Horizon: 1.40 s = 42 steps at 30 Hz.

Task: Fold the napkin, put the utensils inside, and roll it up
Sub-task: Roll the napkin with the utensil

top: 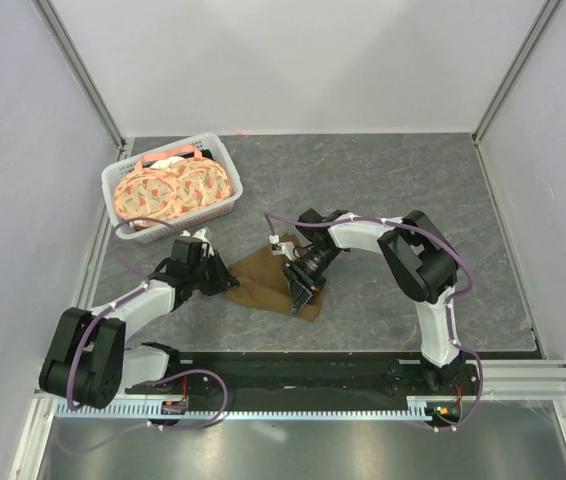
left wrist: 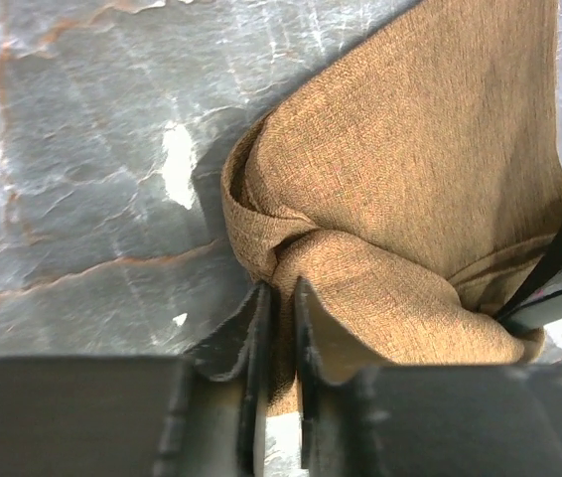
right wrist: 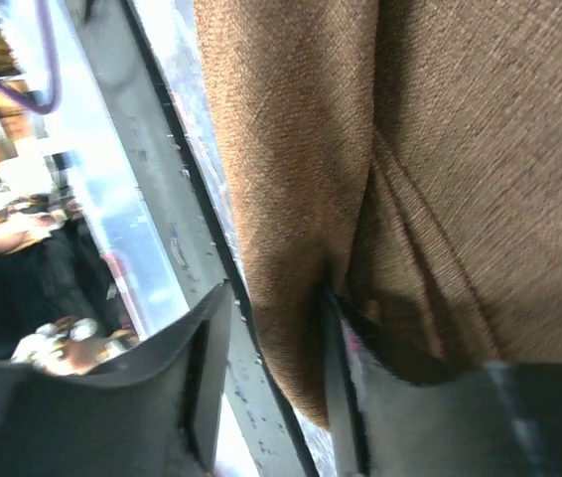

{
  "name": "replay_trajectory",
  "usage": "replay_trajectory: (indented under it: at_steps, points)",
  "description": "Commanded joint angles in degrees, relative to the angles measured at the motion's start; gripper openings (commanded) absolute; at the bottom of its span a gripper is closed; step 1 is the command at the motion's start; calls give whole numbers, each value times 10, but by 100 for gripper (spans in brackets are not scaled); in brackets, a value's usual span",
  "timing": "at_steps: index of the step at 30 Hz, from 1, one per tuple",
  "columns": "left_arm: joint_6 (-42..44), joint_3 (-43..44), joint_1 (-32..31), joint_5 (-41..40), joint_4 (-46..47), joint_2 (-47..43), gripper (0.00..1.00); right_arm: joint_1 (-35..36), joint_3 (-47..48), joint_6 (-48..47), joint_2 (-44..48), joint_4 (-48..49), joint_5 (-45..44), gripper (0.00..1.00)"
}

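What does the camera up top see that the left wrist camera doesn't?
Only the top camera shows both arms, not just their claws, and the white basket with an orange patterned cloth bag at the back left. Only the left wrist camera shows the napkin up close: its weave, and a bunched fold pinched by the left claw, whose fingers are nearly together. Both show the brown napkin, the left claw and the grey table.
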<state>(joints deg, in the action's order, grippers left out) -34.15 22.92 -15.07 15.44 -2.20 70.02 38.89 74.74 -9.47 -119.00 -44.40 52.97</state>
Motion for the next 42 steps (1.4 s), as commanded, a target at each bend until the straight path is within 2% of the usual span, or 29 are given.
replay_trajectory:
  at_steps: [1, 3, 6, 9, 11, 12, 16, 21, 23, 28, 35, 42]
  points:
    - [17, 26, 4, -11, -46, 35, 9, -3, 8, -10, 42, -4, -135, 57]
    - [22, 35, 5, -14, -53, 46, 6, -2, 19, 0, 74, -5, -160, 65]
    - [21, 44, 4, -16, -64, 54, 3, 2, 27, 15, 115, 0, -219, 71]
    - [21, 53, 4, -15, -76, 64, 3, 24, 12, 20, 171, 40, -307, 72]
    - [20, 61, 4, -9, -83, 70, 3, 50, -24, 31, 217, 101, -356, 73]
    - [20, 64, 4, -9, -90, 72, 3, 61, -38, 35, 232, 126, -411, 73]
    - [18, 85, 5, 3, -112, 92, 3, 163, -121, 31, 307, 277, -553, 73]
    - [22, 104, 7, 10, -136, 103, 2, 260, -189, -9, 309, 380, -696, 72]
    - [24, 108, 7, 13, -140, 105, 2, 294, -198, -19, 287, 397, -719, 72]
    - [27, 114, 7, 18, -144, 110, 2, 321, -196, -49, 235, 438, -744, 72]
    - [30, 117, 7, 25, -144, 120, 2, 319, -175, -71, 187, 454, -713, 72]
    - [33, 122, 7, 33, -144, 123, 2, 278, -160, -67, 162, 446, -649, 69]
